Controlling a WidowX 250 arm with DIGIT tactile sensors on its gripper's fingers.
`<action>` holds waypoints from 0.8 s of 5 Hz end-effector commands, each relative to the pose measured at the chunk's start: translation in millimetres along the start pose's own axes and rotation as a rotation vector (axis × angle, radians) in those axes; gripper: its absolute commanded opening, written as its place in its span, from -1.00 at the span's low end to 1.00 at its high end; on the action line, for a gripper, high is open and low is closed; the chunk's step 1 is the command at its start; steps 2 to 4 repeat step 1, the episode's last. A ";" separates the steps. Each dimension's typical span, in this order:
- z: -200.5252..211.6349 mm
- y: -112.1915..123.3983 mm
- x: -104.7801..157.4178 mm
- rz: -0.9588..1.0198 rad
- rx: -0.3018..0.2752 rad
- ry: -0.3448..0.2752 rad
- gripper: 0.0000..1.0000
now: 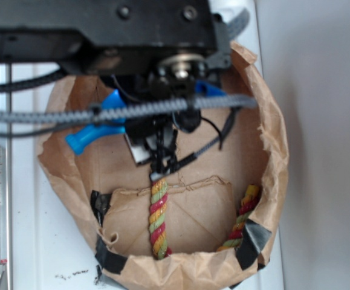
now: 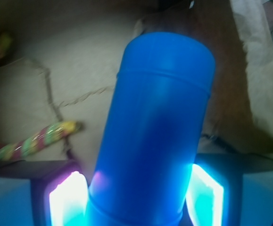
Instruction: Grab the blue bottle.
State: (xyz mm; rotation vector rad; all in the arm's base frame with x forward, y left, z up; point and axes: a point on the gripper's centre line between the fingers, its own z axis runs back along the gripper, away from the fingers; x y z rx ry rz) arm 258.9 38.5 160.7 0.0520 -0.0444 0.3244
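The blue bottle [image 2: 155, 132] is being seen in the wrist view lying lengthwise between the jaws, its wide body filling the gap and both glowing fingertips [image 2: 66, 200] sitting just beside its flanks. Whether the pads are actually being pressed against the plastic cannot be told, since glare is washing out the contact lines; the jaws are being held narrow around the body, probably closed on it. In the exterior view the gripper [image 1: 162, 142] is being hidden largely by the arm, with the bottle's neck [image 1: 87, 136] projecting to one side of the jaws inside the paper bag [image 1: 271, 157]. The twisted rope [image 1: 158, 220] is lying ahead of the jaws, apart from the bottle. The grasp step is judged to be in hand. Next, firm closure is being called for, then a straight lift clear of the bag walls.
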 end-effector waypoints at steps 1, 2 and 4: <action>53.7 -16.4 7.2 0.013 -0.065 -0.106 -1.00; 53.7 -16.4 7.2 0.013 -0.065 -0.106 -1.00; 53.7 -16.4 7.2 0.013 -0.065 -0.106 -1.00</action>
